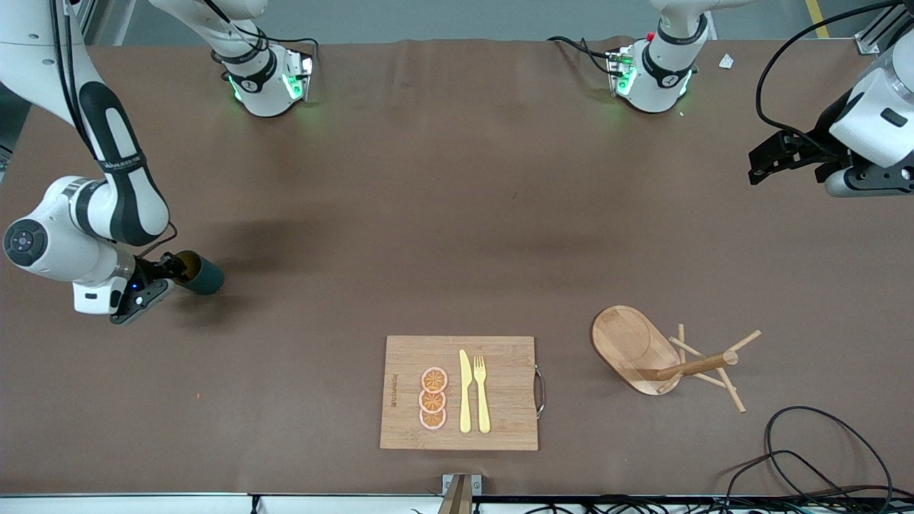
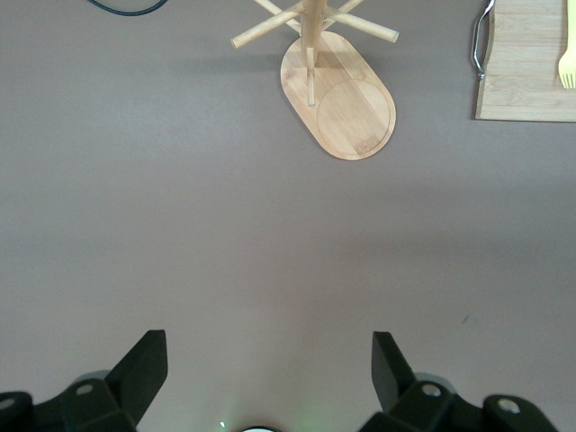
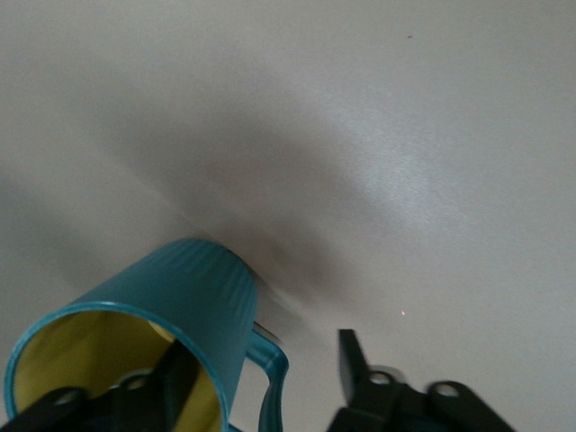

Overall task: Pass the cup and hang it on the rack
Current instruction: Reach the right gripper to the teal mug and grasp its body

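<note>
Pickup is the step in hand, by my reading. The cup [image 1: 203, 276] lies tipped at mid-height by the front view's edge, at the right arm's end of the tabletop [image 1: 457, 214]. The right end effector [image 1: 168, 270] is at its mouth. It is partly open: one finger reaches into the yellow inside, the other stands outside beside the handle with a gap showing, so no firm hold is seen. To do this well, pinch the wall squarely, clear of the handle loop, which must stay free for a peg.

The left end effector [image 2: 270, 360] waits wide open and empty, over the tabletop in the front view's upper corner. The rack [image 1: 643, 350] stands low in that view, its pegs bare.

The cup holds nothing but the finger. The cutting board [image 1: 407, 357] carries three orange slices [image 1: 433, 398], a knife [image 1: 465, 392] and a fork [image 1: 482, 392].
</note>
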Motion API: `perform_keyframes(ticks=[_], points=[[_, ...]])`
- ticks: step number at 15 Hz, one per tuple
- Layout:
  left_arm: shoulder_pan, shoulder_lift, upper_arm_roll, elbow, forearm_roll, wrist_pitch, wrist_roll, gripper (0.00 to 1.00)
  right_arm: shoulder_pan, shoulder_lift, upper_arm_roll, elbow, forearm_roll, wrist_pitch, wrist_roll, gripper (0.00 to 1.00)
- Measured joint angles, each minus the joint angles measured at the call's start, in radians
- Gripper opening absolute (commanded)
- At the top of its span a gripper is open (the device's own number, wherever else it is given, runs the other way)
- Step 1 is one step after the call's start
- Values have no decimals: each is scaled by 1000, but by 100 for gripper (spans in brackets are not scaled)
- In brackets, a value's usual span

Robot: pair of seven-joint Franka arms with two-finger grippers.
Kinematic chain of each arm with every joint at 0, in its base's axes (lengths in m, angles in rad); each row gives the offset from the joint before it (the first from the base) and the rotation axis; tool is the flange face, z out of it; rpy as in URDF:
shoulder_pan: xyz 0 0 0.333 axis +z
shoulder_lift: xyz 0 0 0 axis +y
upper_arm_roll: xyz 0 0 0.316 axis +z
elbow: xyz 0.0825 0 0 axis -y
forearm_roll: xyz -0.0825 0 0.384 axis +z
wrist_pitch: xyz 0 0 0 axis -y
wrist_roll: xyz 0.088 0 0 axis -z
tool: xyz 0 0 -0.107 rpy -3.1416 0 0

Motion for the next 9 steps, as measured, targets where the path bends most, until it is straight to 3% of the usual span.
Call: perform_keyframes(ticks=[5,9], points=[[0,0,0,-5,0,-1,0,100,7,-5,10,3,0,-47,-11,0],[0,0,0,-6,0,-1,0,100,77,-39,23,85,6,-241,40,0]])
